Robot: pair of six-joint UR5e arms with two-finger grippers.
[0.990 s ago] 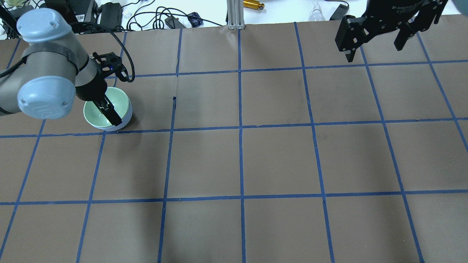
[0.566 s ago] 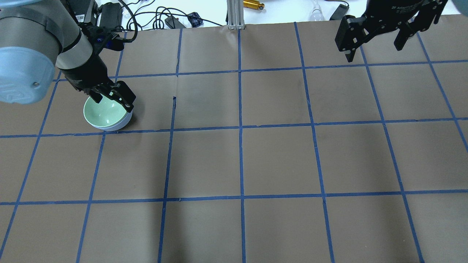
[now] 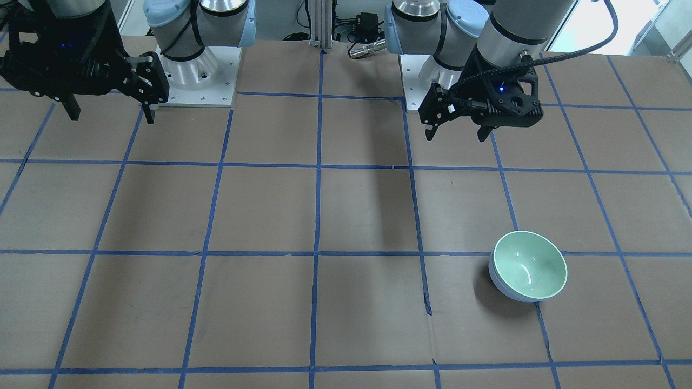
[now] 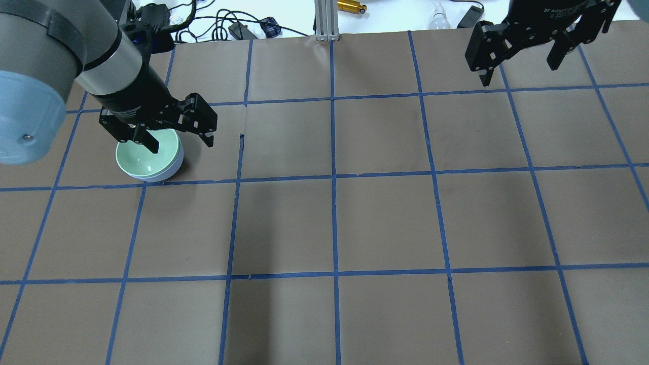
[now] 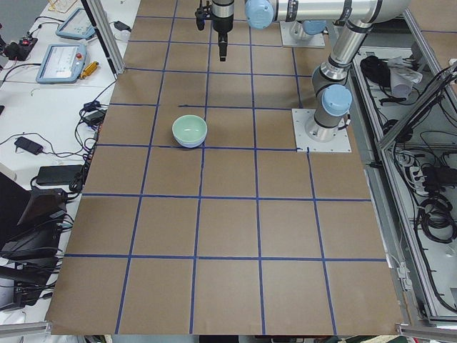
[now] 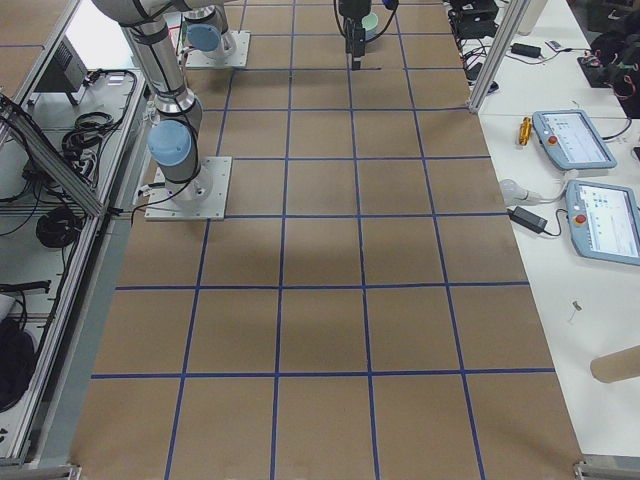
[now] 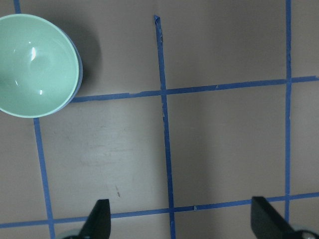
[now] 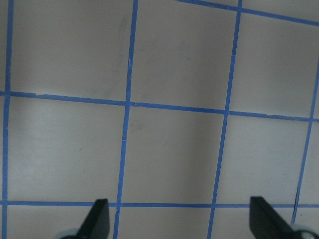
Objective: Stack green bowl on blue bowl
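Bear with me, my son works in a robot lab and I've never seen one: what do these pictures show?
Two robot arms stand at a table covered in brown paper with blue tape lines. Each ends in a two-finger gripper. The pictures come from fixed cameras above, across from and beside the table, plus one on each wrist looking down. On the table, the green bowl sits nested in the blue bowl. The left gripper hangs open and empty on the bowls' side; the right gripper, open and empty, hangs at the other side.
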